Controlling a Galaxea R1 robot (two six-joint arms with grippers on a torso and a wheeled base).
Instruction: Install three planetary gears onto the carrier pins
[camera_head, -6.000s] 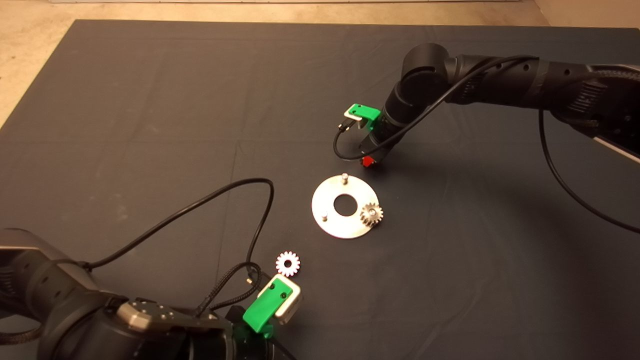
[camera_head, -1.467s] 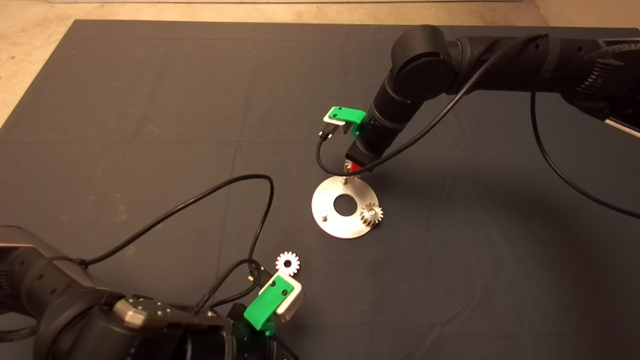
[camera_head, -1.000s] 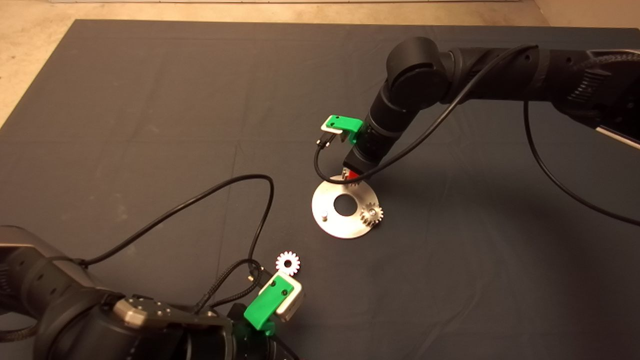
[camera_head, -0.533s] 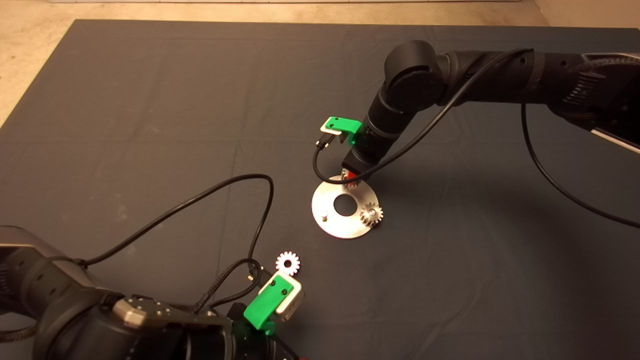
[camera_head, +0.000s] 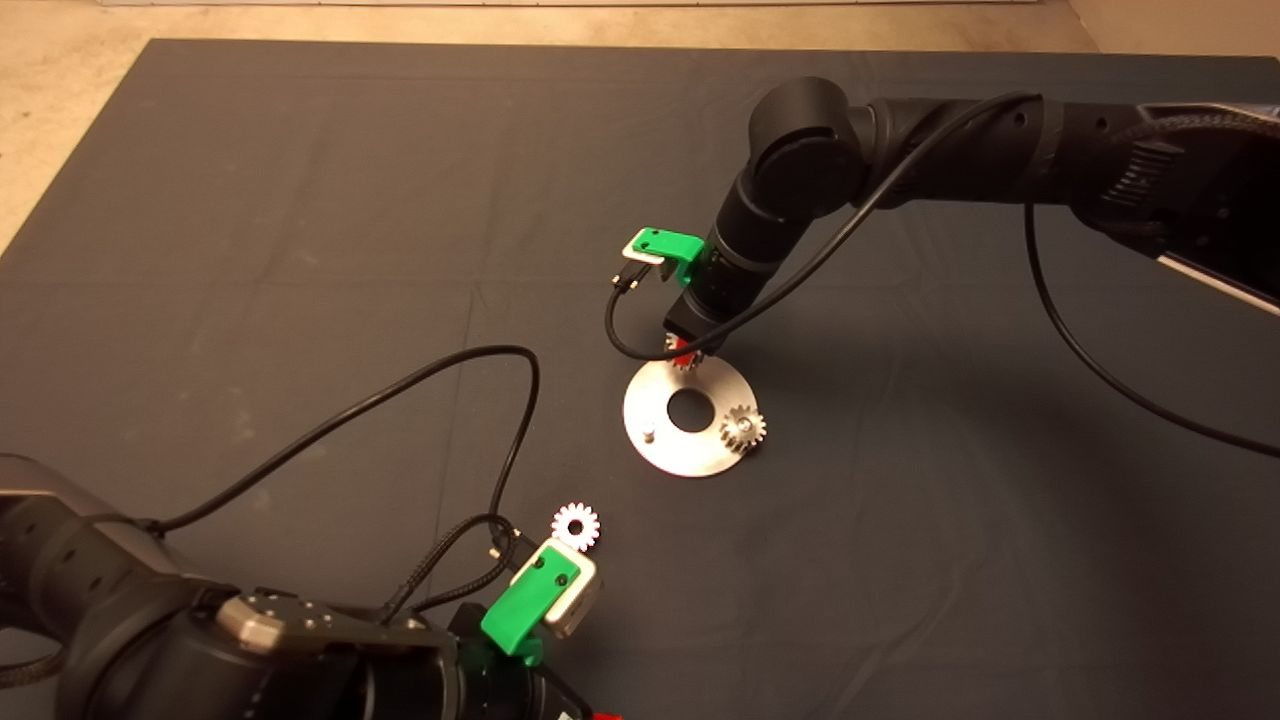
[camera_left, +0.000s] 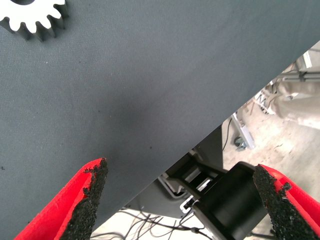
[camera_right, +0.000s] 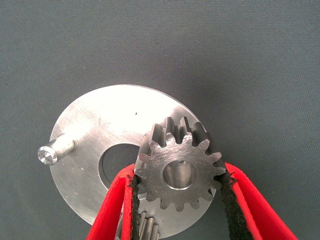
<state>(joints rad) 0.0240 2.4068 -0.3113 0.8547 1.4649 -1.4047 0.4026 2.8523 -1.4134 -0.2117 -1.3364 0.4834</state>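
Right claw (camera_right: 179, 200) grips a gear (camera_right: 179, 172) above the plate's (camera_head: 690, 455) far edge. One gear (camera_head: 743, 428) sits pinned; another (camera_head: 575, 524) lies near the open, idle left claw (camera_left: 182, 200).

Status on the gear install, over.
Right gripper shut on a gear above the carrier plate. Left gripper open, parked by the loose gear. One gear seated. Nothing obstructing.
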